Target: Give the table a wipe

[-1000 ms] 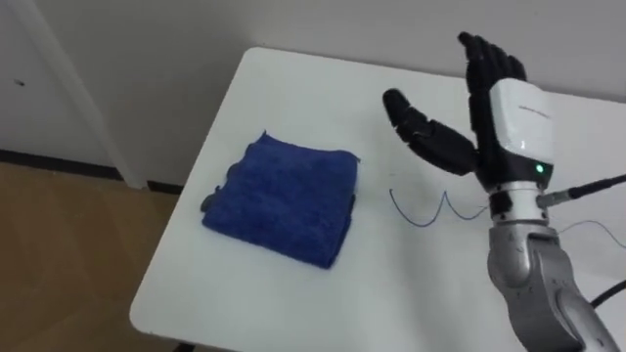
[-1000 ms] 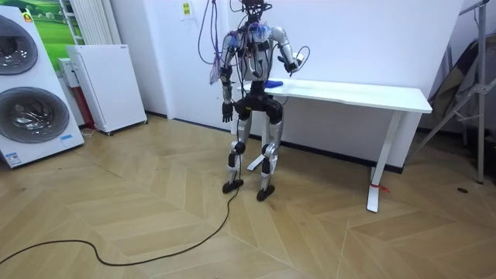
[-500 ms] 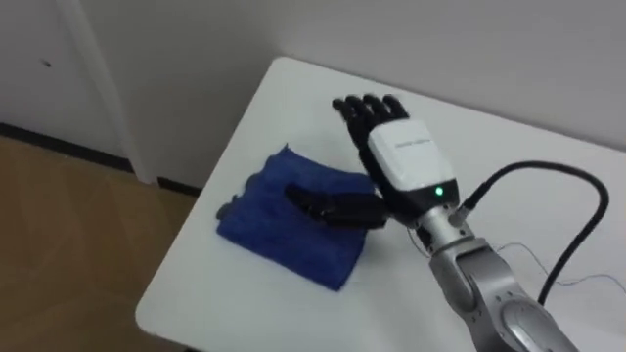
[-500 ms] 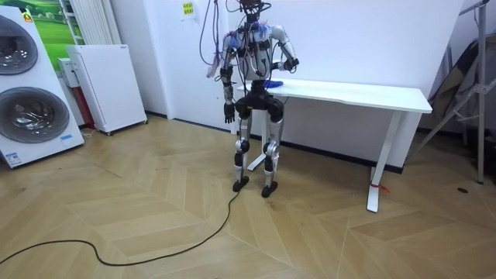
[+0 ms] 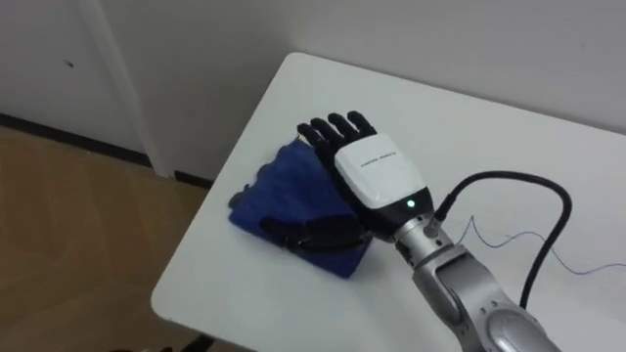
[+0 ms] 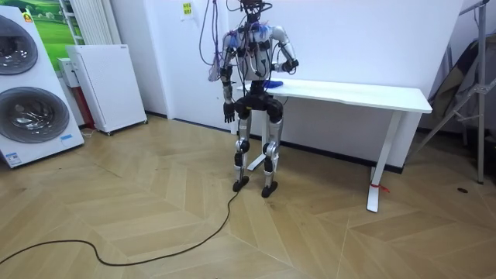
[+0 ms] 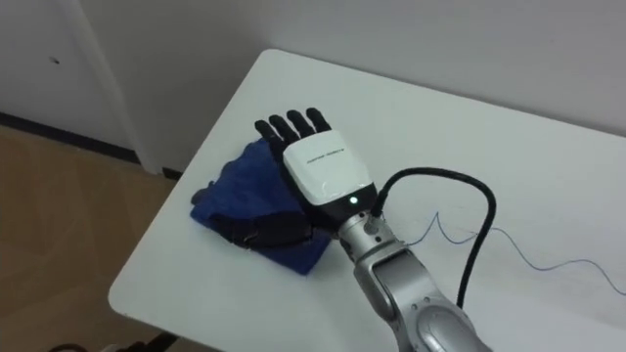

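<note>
Where the cloth [image 5: 278, 192] lies, right hand [image 5: 372, 178] hovers flat.

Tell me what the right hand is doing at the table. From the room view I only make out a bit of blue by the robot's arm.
Observer: The right hand hovers palm down over a folded blue cloth, fingers straight.
Operator: Where on the table is the cloth?
Observer: By the table's left edge, nearer the front corner.
Operator: Anything there to wipe?
Observer: A thin blue pen line squiggles across the tabletop to the right of the arm, apart from the cloth.
</note>
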Controlling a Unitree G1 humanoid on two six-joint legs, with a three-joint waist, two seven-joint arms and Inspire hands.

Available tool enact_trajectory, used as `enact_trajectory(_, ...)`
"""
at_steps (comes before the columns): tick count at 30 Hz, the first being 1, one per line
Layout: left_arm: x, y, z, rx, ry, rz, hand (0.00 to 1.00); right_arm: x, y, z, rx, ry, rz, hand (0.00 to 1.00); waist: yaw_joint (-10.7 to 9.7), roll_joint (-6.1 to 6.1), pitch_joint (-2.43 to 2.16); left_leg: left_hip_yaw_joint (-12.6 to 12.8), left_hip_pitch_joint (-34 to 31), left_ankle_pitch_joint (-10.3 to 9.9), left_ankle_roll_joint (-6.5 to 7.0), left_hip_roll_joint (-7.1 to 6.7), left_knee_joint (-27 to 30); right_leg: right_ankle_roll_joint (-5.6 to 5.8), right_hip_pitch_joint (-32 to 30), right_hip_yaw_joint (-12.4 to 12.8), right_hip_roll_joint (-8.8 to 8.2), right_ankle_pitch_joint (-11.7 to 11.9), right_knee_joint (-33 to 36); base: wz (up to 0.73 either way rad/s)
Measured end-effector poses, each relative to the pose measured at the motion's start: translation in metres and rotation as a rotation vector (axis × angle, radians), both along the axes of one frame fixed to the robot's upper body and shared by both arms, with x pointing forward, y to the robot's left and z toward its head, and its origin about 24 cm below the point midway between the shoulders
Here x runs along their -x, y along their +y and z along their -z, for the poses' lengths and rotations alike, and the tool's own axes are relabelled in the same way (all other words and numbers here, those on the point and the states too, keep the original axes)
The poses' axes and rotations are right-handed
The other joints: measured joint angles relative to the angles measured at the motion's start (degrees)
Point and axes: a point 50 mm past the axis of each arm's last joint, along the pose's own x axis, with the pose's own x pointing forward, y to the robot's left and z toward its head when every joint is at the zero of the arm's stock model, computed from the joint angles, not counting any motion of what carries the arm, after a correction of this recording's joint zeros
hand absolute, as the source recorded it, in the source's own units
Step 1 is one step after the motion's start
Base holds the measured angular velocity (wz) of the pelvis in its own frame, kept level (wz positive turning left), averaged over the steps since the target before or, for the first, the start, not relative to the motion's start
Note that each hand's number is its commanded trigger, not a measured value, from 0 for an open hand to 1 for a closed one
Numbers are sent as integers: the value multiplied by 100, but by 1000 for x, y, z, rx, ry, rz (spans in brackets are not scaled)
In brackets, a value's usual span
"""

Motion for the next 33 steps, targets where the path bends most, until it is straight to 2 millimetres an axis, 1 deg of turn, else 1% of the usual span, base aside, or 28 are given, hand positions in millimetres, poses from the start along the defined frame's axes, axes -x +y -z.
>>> enact_trajectory(2, 0, 0, 0, 0, 1, -1, 0, 3, 0, 3, 0, 14, -2, 0, 1, 7, 5, -1, 11, -2, 1, 1, -13, 0, 20, -21, -3, 0, -1, 6)
enact_trajectory(3, 0, 0, 0, 2, 1, -4, 0, 3, 0, 4, 2, 26, -1, 0, -2, 34, 19, -2, 16, -7, 3, 2, -23, 0, 41, -36, -5, 0, -3, 8)
enact_trajectory(5, 0, 0, 0, 4, 1, -6, 0, 4, 0, 5, 9, 38, 0, 0, -19, 55, 26, 0, 12, -10, 6, 2, -25, 1, 42, -62, -11, -1, -3, 5)
enact_trajectory(7, 0, -2, 1, 3, 5, 5, 0, 4, -1, 7, 18, 51, -2, 0, 14, 70, 30, 3, 10, -11, 7, 2, -19, 2, 43, -72, -15, -1, -2, 0)
enact_trajectory(10, 1, -6, 2, 10, 18, 32, 0, 9, -3, 13, 30, 90, 4, 0, 3, 85, 26, 1, 13, -10, 6, 0, -10, 2, 56, -88, -19, -2, 0, 0)
enact_trajectory(15, 1, -7, 2, 13, 26, 37, 0, 27, -11, 36, 65, 217, 36, 0, 4, 88, 27, 2, 9, -11, 7, -10, -4, 29, 59, -109, -38, -19, -1, 0)
enact_trajectory(17, 0, -7, 2, 16, 20, 37, 0, 31, -15, 41, 75, 243, 54, 0, -4, 97, 32, 3, 7, -12, 9, -23, 2, 32, 59, -95, -49, -31, -2, 0)
enact_trajectory(18, -1, -8, 1, 20, 15, 32, 0, 31, -17, 44, 84, 256, 60, 0, -12, 98, 33, 4, 6, -12, 9, -33, 5, 41, 59, -80, -56, -40, -2, 0)
enact_trajectory(22, -6, -10, -1, 29, -11, 26, 0, 30, -20, 45, 88, 262, 72, 0, -9, 103, 35, 9, 7, -13, 13, -51, 5, 55, 60, -71, -73, -50, -5, 0)
enact_trajectory(23, -7, -10, -1, 31, -17, 28, 0, 30, -21, 46, 87, 264, 72, 0, -12, 121, 48, 8, 7, -12, 14, -57, 2, 60, 63, -76, -79, -54, -7, 0)
enact_trajectory(24, -8, -10, -2, 32, -20, 30, 0, 29, -22, 47, 88, 264, 73, 0, -20, 125, 49, 9, 11, -12, 15, -62, 13, 65, 65, -85, -85, -56, -8, 0)
enact_trajectory(25, -8, -10, -2, 32, -20, 30, 0, 28, -23, 48, 86, 265, 76, 0, -30, 125, 49, 7, 12, -12, 15, -65, 28, 67, 70, -94, -90, -58, -9, 7)
enact_trajectory(28, -7, -10, -2, 30, -18, 28, 0, 24, -31, 54, 74, 271, 105, 0, -141, 145, 56, 7, 26, -15, 22, -81, 52, 90, 151, -220, -124, -72, -9, 19)
enact_trajectory(33, -3, -9, 0, 28, -4, 25, 0, 19, -43, 60, 37, 283, 173, 0, -146, 164, 57, -3, 67, -31, 48, -92, 56, 99, 230, -236, -135, -77, -16, 5)
